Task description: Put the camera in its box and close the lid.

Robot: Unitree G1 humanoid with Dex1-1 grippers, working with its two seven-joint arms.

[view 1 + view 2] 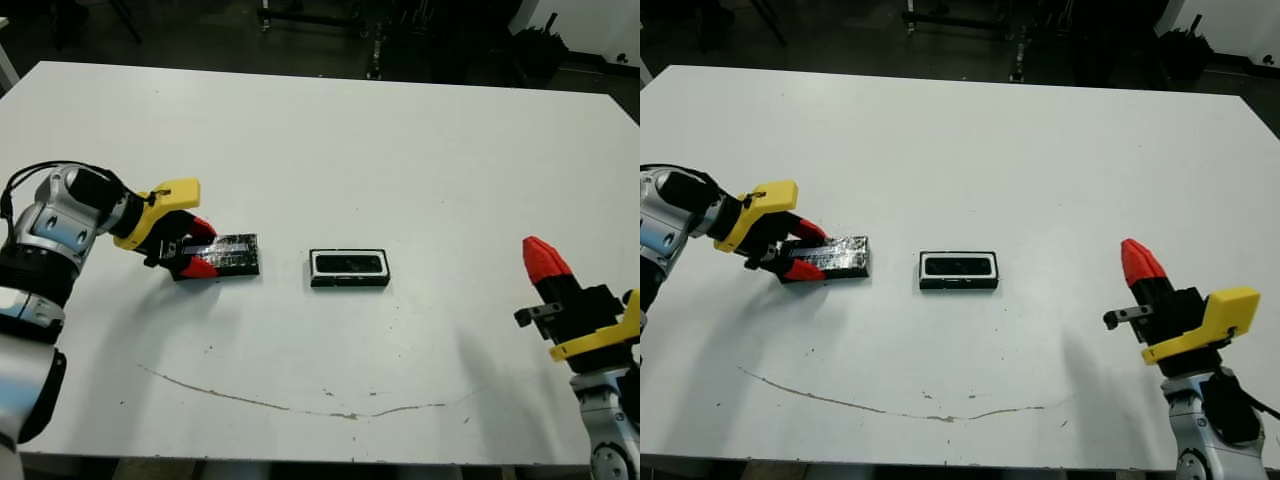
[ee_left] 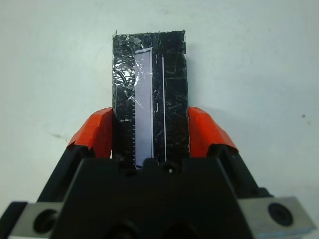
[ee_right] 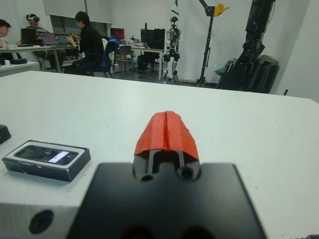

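Left gripper (image 1: 199, 252) is down at table level on the left side, its two red fingers (image 2: 101, 133) straddling the near-left end of the lid (image 1: 228, 254), one on each long edge; the wrist view shows both pads right up against the glossy, mottled piece, so this reads as a pinch on the lid. Makes sense, too: grabbing it across its narrow width from one end leaves most of the top free and lets the arm carry it flat toward the box. The lid lies flat on the white table (image 1: 330, 150), shiny face up, long axis running left to right.

Moving out to the right, just a short gap away, there's the box (image 1: 349, 268), also lying lengthwise, white lining showing as a rim around a dark bar inside. That dark bar looks like the camera (image 1: 350, 264), already seated in the tray, so my read is the closing step is what's left. The box sits uncovered and clear of both arms, straight along the line the lid would travel.

Over on the far right of the scene, near edge, right gripper (image 1: 541, 257) is parked well apart from everything, red tips pressed together on nothing, seemingly keeping out of the way
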